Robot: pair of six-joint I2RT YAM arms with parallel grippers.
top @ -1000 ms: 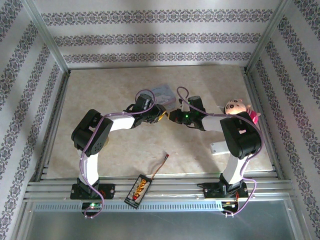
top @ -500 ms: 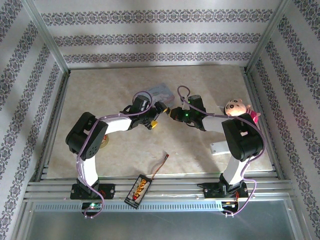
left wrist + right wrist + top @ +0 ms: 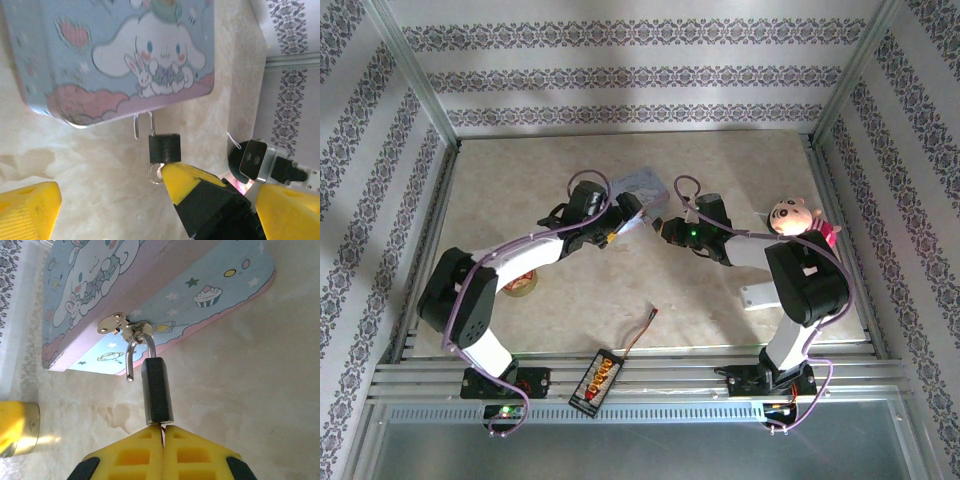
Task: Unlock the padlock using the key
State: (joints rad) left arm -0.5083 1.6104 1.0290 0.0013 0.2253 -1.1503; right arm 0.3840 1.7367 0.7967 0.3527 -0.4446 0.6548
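The right claw point(image 3: 162, 434) is pressed together just under the padlock point(image 3: 156, 390), pinching what we take for the key point(image 3: 154, 174), of which little but a wire ring shows. The left claw point(image 3: 623, 226) stands wide apart beside it, holding nothing. The padlock hangs from the hasp point(image 3: 117, 322) of the tin box point(image 3: 165, 285) on the table point(image 3: 260, 390). One leg of its shackle point(image 3: 135, 347) sits free of the body, so we judge it unlocked yet still hooked on.

From here, a pull by the right claw could drag the light tin along, or the thin key could slip from the pads. The left claw's spread fingers might also knock the tin.

Since a second ago the left claw has gone from partly closed to wide, and its elbow has swung out low to the left.
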